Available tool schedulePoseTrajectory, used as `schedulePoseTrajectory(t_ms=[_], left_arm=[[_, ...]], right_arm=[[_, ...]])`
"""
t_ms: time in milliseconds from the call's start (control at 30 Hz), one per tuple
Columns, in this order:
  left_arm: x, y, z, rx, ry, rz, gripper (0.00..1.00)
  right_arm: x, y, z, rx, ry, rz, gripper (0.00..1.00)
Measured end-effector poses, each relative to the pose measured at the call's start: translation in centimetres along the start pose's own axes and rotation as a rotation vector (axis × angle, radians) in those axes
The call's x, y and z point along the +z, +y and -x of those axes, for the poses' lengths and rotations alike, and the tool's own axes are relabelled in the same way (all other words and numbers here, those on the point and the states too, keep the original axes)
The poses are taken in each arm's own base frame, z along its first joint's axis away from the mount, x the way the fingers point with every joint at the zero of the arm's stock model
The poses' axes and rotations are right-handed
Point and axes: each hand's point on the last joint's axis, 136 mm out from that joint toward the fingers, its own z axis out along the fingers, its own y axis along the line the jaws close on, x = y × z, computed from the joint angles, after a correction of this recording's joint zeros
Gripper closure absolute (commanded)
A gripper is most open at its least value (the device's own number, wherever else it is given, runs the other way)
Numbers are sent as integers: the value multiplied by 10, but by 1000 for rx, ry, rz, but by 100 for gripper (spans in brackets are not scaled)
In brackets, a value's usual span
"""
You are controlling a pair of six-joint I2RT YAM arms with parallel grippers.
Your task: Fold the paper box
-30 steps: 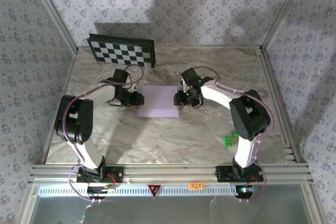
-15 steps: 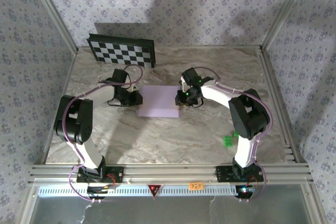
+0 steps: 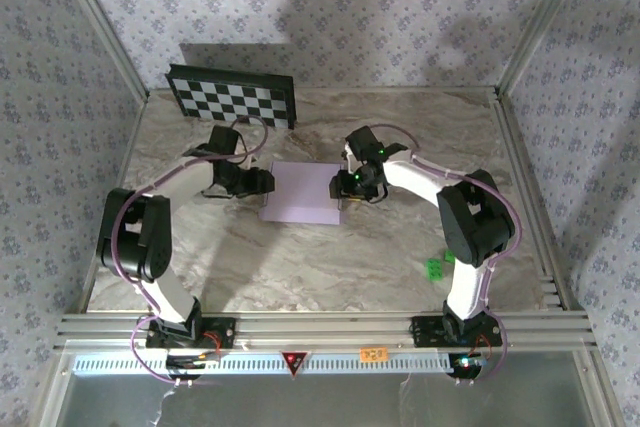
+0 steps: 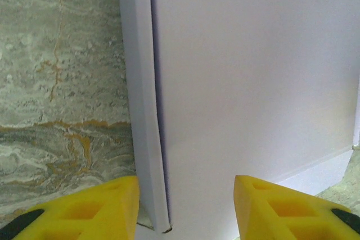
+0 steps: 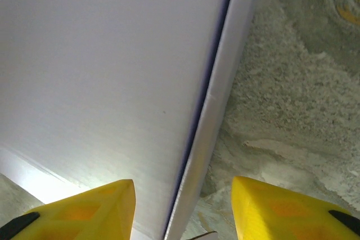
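Currently, left end effector (image 4: 185,209) and right end effector (image 5: 183,209) stand part-open (nothing gripped), straddling opposite paper box (image 3: 300,192) edges.

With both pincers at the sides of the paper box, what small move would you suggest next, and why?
Probably close both on the side seams to press them flush: the left pincer and right pincer stand open, each astride a side wall of the flat, closed paper box.
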Motion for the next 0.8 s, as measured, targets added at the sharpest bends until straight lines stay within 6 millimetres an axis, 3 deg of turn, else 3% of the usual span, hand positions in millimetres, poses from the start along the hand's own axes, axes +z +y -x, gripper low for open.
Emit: schedulePoseTrajectory(t_ms=[133, 367, 667, 800], left_arm=[[9, 2, 6, 1, 14, 1, 51], [27, 9, 2, -14, 66, -7, 62], [26, 7, 0, -31, 76, -45, 75], [26, 7, -8, -46, 78, -73, 78]], right_arm=[[0, 3, 11, -2, -15, 6, 49], [18, -5, 11, 24, 22, 5, 54], [16, -2, 16, 45, 16, 31, 80], [14, -3, 15, 44, 8, 25, 85]])
